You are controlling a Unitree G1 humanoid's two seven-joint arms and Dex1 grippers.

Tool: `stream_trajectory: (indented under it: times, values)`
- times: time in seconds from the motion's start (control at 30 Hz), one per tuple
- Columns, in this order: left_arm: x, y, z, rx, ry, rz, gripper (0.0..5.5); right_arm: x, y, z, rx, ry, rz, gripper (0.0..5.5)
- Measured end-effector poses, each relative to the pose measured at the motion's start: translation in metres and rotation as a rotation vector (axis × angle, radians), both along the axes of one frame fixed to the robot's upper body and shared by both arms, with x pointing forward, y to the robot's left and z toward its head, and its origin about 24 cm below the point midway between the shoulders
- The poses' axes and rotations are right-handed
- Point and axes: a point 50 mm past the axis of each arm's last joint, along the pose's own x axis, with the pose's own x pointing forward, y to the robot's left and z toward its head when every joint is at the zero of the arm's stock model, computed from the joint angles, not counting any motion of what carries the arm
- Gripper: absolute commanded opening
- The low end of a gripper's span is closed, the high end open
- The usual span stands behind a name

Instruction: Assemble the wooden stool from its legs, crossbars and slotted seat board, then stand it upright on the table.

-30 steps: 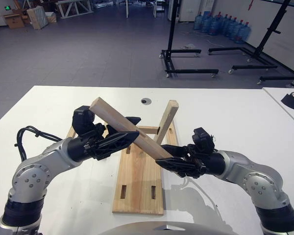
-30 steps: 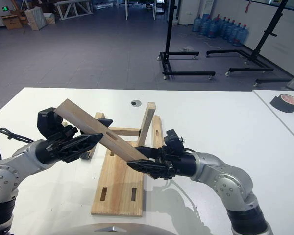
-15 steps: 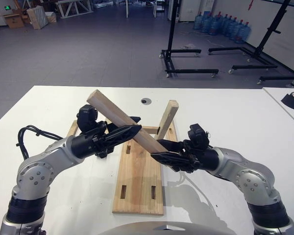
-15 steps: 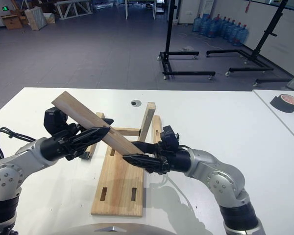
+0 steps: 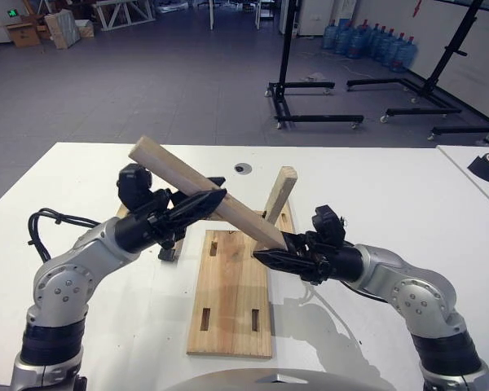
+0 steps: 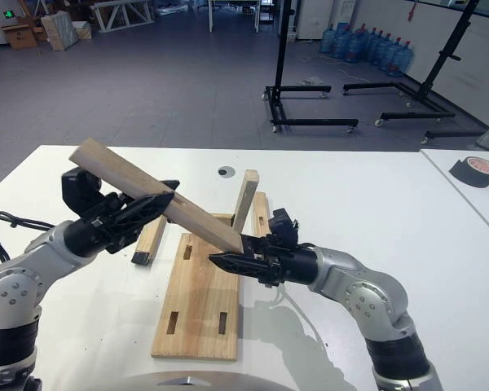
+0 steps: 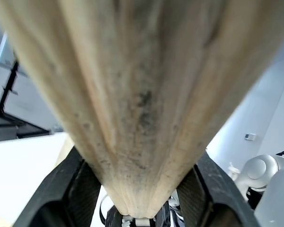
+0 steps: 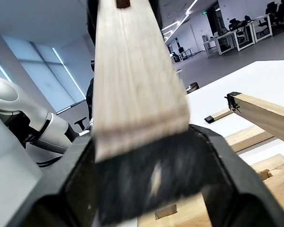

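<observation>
Where it slants in the air over the far part of the slotted seat board (image 5: 228, 314), a wooden leg (image 5: 171, 169) is held by the left gripper alone; the left gripper (image 5: 214, 194) has its fingers closed on the leg's middle, and the right gripper (image 5: 262, 255) is opening around its lower end. The board lies flat on the white table (image 5: 375, 187); a second leg (image 5: 282, 189) stands tilted at its far end; a third leg (image 6: 150, 236) lies just beside its left edge.

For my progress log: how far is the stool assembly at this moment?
Done: one leg stands at the far end of the seat board. In hand: left pincer grips a second leg, tilted above it, as right pincer lets go. Left: slotting it, the two loose pieces, standing the stool upright.
</observation>
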Motion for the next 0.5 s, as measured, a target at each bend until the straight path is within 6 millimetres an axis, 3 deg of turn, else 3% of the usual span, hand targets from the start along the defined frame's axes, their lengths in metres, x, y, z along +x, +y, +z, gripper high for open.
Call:
stream_trajectory:
  times: [0.13,0.3,0.5]
  values:
    - [0.012,0.036,-0.003,0.196,-0.063,0.074,2.04,0.001,-0.016,-0.014,-0.206,-0.023,-0.073,3.54]
    - [0.016,0.066,-0.006,0.414,-0.097,0.06,2.04,0.002,-0.016,-0.029,-0.331,-0.06,-0.083,3.54]
    - [0.03,0.074,-0.027,0.451,-0.09,0.108,2.04,0.001,-0.015,-0.028,-0.314,-0.086,-0.071,3.54]
